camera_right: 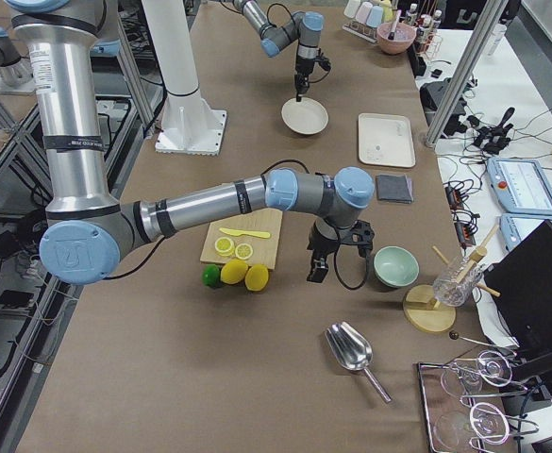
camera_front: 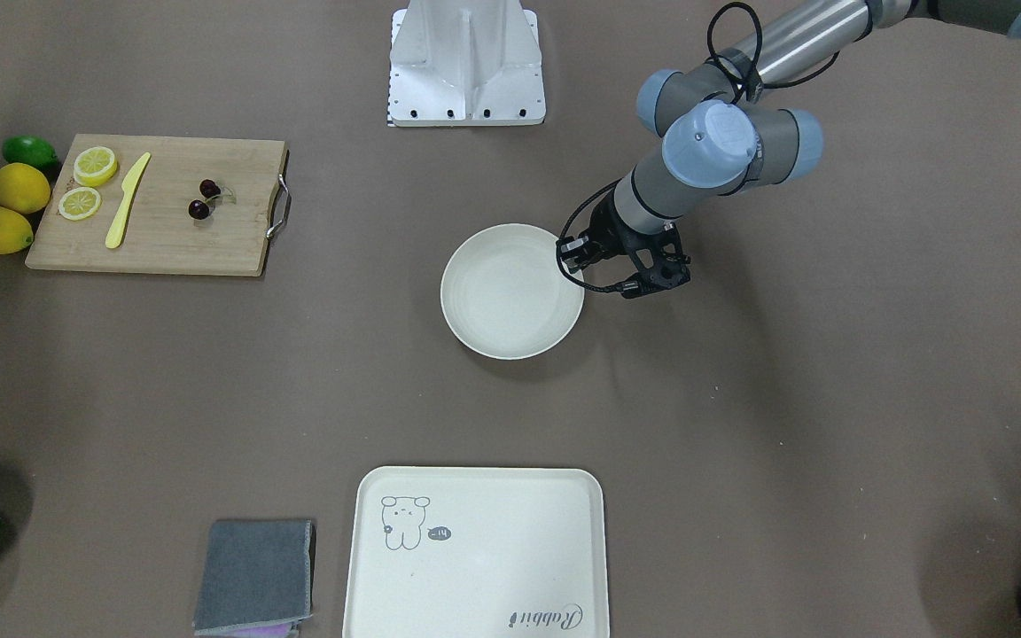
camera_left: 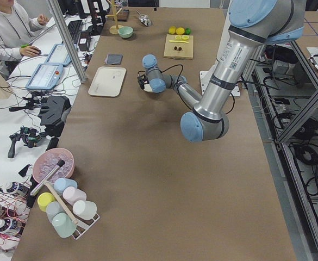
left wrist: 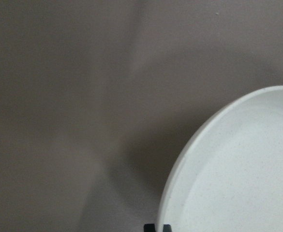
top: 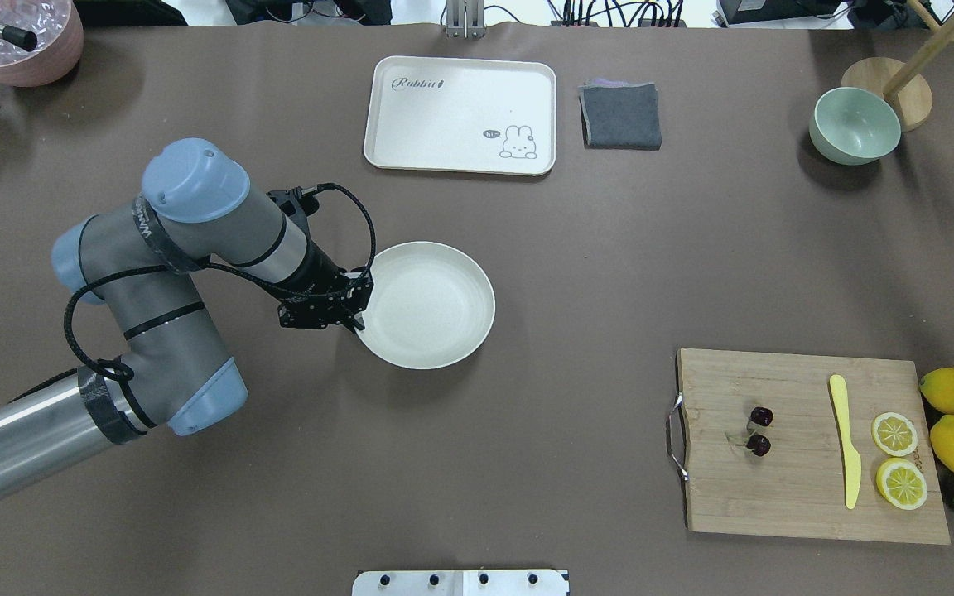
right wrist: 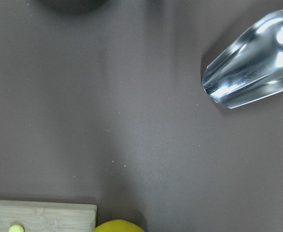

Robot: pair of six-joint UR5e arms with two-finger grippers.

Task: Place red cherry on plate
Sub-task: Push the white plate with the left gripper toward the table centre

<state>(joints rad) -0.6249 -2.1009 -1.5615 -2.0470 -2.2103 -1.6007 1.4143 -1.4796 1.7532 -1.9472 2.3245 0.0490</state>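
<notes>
Dark red and tiny, the red cherry (top: 757, 430) pair is found on the wooden board (top: 775, 488) at the overhead frame's lower right, well apart from the plate (top: 431, 305) at centre. It is judged light, smooth and prone to rolling; a gentle hold across one fruit is advised. The left pincer (top: 354, 321) is closed on the plate's rim; how the right pincer (camera_right: 313, 274) stands cannot be told.

Red cherry (top: 761, 416) on board (top: 775, 497), plate (top: 436, 306) apart
</notes>
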